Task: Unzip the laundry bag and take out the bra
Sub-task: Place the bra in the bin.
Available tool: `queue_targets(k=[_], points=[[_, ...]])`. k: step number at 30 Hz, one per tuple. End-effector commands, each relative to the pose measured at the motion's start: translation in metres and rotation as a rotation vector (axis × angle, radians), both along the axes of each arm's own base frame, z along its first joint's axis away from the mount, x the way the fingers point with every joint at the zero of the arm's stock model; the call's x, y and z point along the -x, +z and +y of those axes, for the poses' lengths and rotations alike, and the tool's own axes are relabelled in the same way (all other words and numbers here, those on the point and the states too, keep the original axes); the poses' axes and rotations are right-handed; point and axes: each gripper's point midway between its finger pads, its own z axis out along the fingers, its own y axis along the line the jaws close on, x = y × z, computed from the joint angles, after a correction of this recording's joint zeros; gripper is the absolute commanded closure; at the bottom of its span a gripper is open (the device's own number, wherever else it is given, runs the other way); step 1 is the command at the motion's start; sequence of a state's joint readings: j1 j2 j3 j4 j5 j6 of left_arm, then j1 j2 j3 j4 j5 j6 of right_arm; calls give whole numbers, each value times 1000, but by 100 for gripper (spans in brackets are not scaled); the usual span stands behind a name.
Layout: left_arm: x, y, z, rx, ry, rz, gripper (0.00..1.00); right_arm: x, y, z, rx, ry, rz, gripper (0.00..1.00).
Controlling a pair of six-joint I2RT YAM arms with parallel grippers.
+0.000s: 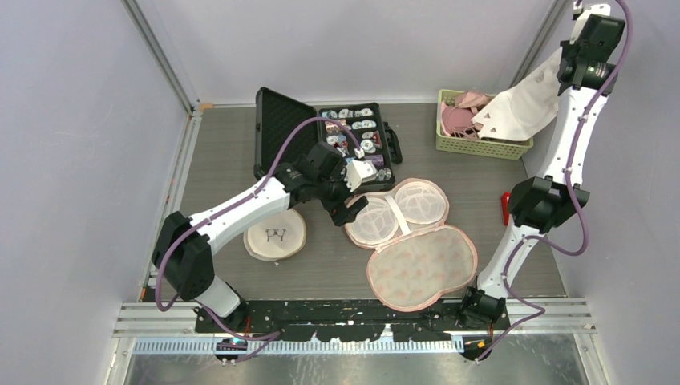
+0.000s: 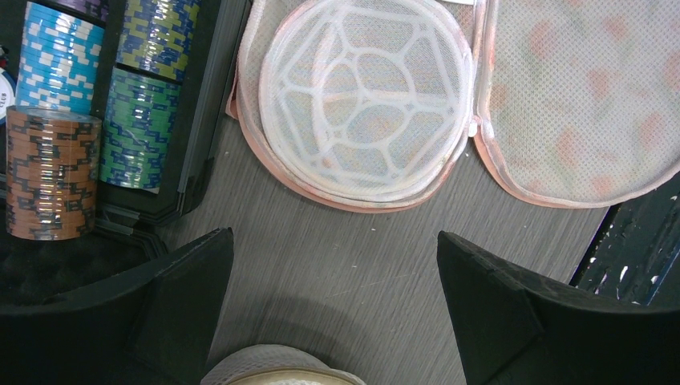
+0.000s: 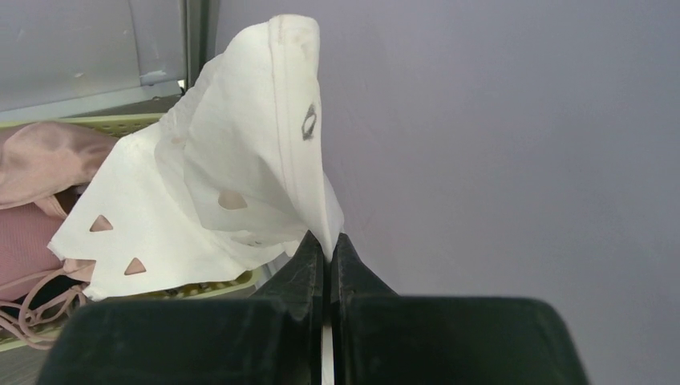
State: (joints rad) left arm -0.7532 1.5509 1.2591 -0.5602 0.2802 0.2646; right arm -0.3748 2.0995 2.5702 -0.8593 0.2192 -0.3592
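The right gripper (image 3: 327, 239) is pinching a white bra with triangular holes; the left gripper (image 2: 334, 237) is gaping near a pink mesh laundry bag (image 1: 422, 266).

Open black chip case (image 1: 281, 128) with stacked poker chips (image 2: 52, 172), green basket (image 1: 481, 147) far right, round glasses-print pouch (image 1: 275, 234) near left

Robot lab cell, plain walls (image 1: 80, 120), aluminium framing (image 1: 163, 60)

Top view: you have even, diffuse overhead light; shadows on the tabletop (image 1: 232, 136) are soft and faint.
Left wrist view: the laundry bag (image 2: 365, 96) is sharp; the left gripper (image 2: 335, 241) is dark and slightly soft, with a dim shadow beneath.
Right wrist view: the white fabric (image 3: 240, 160) is bright; the right gripper (image 3: 327, 249) is close and blurred.
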Motion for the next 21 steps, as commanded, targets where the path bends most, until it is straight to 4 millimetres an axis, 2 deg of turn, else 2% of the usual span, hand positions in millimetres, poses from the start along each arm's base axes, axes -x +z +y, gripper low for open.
queue_targets(k=[1, 8, 21], points=[[1, 5, 7, 0, 14, -4, 0, -20, 8, 10, 50, 9, -52, 99], [1, 5, 14, -10, 27, 8, 0, -48, -19, 43, 44, 61, -13, 99], [-1, 12, 13, 11, 62, 49, 0, -92, -99, 116, 51, 133, 105, 100]])
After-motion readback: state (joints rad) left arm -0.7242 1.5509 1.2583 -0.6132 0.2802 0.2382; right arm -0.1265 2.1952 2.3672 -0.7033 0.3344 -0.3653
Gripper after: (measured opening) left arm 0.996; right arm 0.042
